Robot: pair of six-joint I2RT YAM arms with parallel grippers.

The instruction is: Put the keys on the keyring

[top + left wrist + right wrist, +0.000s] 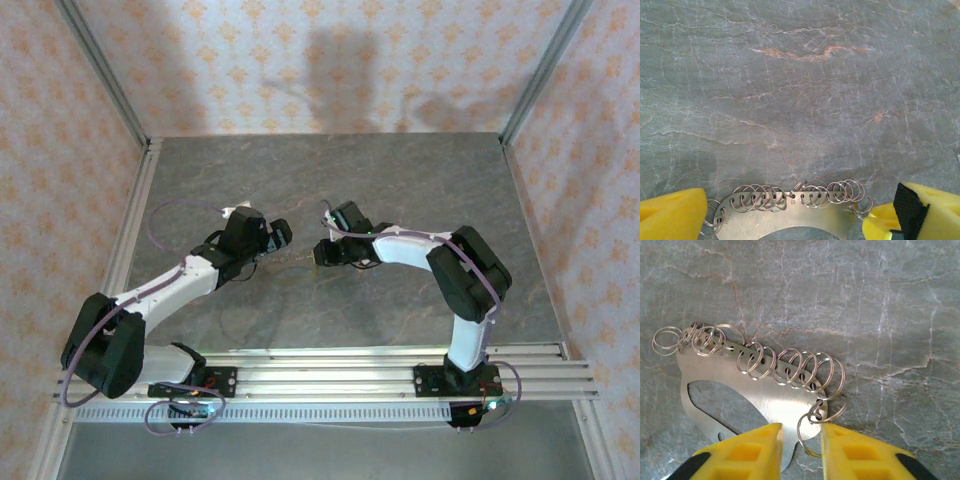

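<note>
The right jaws are seen narrowly apart. Their yellow padded fingertips [860, 452] straddle a thin silvery wire split ring, the keyring [809, 436], which lies in the gap at the lower tip of a flat silvery steel plate [765, 400]. No pinch on the wire can be made out, and the plate's edge is overlapped by the other pad. Along the plate's curved edge a row of similar wire rings [790, 367] is threaded through small holes, and all of it rests on the grey veined stone counter [890, 315]. On the far side of the plate the left jaws are held wide apart, with yellow fingertips [670, 215] flanking it; contact cannot be told.

The step in hand is judged to be the securing of that end ring. The wire should be centred between the pads before closing, so that the ring alone is taken and not the plate edge. A gentle squeeze is called for, since thin wire is likely to skid or flip out. The plate could be steadied by the left jaws.
</note>
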